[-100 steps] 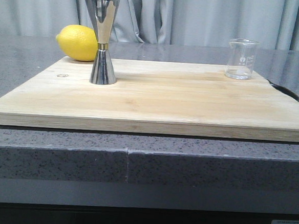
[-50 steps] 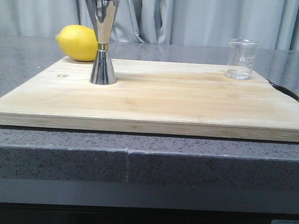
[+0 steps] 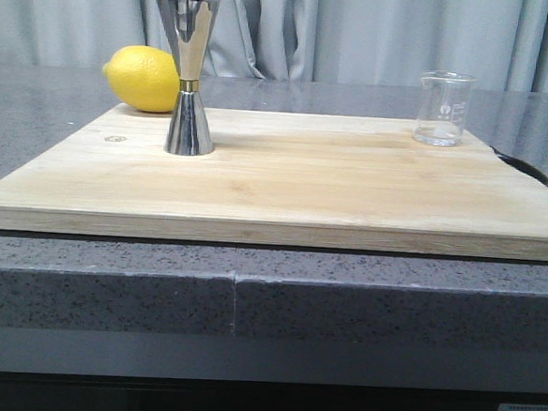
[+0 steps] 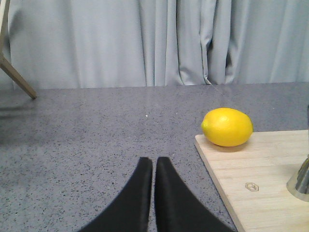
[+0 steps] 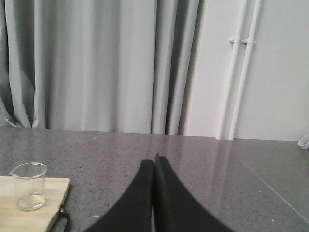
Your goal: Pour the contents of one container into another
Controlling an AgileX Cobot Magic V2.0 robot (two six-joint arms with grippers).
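While both arms hang back over bare counter, nothing yet begun. Right gripper (image 5: 154,166) pressed shut, empty — beaker (image 5: 30,186) ahead and off to its left, upright on the far right corner of the cutting board (image 5: 19,218), well apart. Left gripper (image 4: 154,166) likewise closed on nothing; lemon (image 4: 227,126) ahead to its right, jigger (image 3: 185,72) farther right still on the board. Risks, probably: slick thin glass slipping or tipping in a hurried pinch — and a tall, narrow-waisted jigger toppling if nudged by the beaker's lip.
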